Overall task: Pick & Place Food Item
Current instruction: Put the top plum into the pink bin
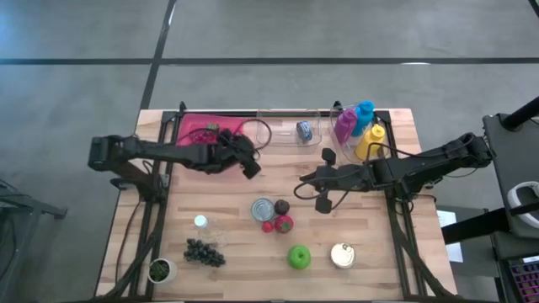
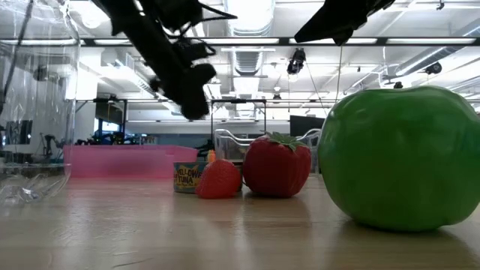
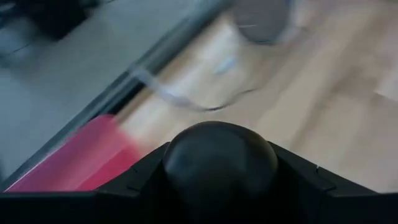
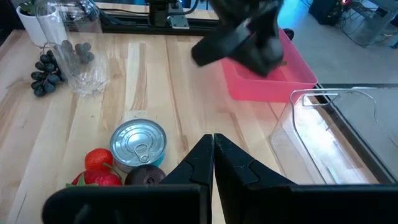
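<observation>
Left end effector [image 1: 250, 165] hangs above the worktop [image 1: 370, 269] at about 11 o'clock from the food cluster, just off the near-right corner of the pink tray [image 1: 195, 128]. Its wrist view is filled by a dark rounded object [image 3: 219, 160] sitting between the finger bases, so it appears clamped on that item, though what the item is cannot be told. From table height this arm shows as a dark shape raised clear of the surface, above and left of the tuna can [image 2: 187, 178].

Right end effector [image 1: 323, 202] sits at roughly 3 o'clock from the silver can [image 1: 264, 209], fingers [image 4: 239, 163] pressed together with nothing between them, held off the wood.

Mid-worktop, the silver can has a dark plum-like fruit [image 1: 282, 207] touching it at 3 o'clock and two strawberries [image 1: 279, 224] just beside it at 5 o'clock. A green apple [image 1: 299, 257] lies at 5 o'clock from those, with a second tin [image 1: 342, 255] to its right. Black grapes [image 1: 205, 252] rest at 8 o'clock from the can, near a clear glass [image 1: 202, 223] and a small potted plant [image 1: 160, 270]. At the far edge, a clear tray [image 1: 290, 130] sits right of the pink one, and coloured bottles [image 1: 359, 128] stand at 1 o'clock.
</observation>
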### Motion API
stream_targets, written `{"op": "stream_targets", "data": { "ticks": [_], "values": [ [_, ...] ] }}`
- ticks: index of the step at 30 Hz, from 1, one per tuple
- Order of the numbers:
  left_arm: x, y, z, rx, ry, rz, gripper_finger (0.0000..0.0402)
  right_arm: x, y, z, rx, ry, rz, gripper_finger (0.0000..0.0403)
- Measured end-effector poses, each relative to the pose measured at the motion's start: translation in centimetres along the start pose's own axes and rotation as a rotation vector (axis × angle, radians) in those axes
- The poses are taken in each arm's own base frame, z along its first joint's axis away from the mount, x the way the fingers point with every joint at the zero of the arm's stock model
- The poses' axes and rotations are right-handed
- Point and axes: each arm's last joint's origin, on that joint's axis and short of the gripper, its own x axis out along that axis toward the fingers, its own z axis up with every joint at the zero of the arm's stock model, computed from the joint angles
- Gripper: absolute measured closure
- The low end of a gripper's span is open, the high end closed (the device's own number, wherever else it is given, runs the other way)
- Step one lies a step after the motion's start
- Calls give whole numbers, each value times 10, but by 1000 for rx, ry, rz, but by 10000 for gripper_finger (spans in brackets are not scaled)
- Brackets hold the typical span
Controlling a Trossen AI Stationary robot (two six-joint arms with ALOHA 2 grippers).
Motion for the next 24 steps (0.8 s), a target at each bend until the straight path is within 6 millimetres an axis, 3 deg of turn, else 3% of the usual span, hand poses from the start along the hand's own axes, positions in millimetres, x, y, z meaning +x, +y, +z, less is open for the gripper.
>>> {"op": "stream_targets", "data": {
  "ticks": [7,18,24],
  "values": [
    [-10,21,-7,-186,14,227,184,0,0,0,0,0,0,394],
    [27,56,-34,-356,105,394,177,0,0,0,0,0,0,394],
    [39,66,-50,-433,92,397,174,0,0,0,0,0,0,394]
  ]
}}
